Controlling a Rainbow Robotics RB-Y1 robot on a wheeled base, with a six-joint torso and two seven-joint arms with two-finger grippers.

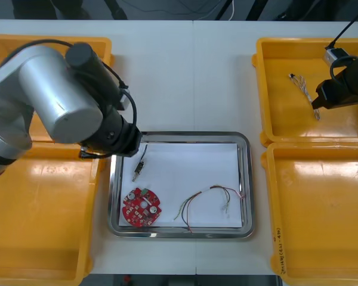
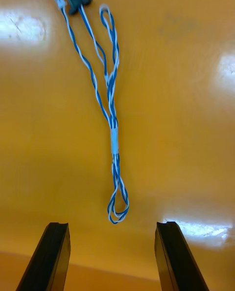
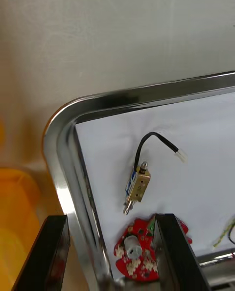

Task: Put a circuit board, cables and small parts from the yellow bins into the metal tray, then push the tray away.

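- Right gripper point(image 2: 112, 225), fingers spread, hangs over the blue and white cable point(image 2: 114, 139) in the far right yellow bin point(image 1: 286, 116).
- Left gripper point(image 3: 110, 216), fingers spread, straddles the metal tray point(image 1: 179, 136) rim; circuit board point(image 1: 142, 207) and small metal part point(image 3: 138, 187) lie inside.

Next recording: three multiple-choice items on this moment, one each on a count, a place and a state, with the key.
1. How many round red circuit boards lie in the metal tray? A) none B) one C) two
2. Where is the twisted blue and white cable? A) in the tray B) in the far right yellow bin C) on the bare table
3. The right gripper's fingers are: A) open, empty B) shut on the cable C) shut on nothing
Key: 1 B, one board near the tray's near left corner. 2 B, it lies on that bin's floor. 3 A, they stand apart, the cable ahead of them. The left gripper is at the tray's far left corner.
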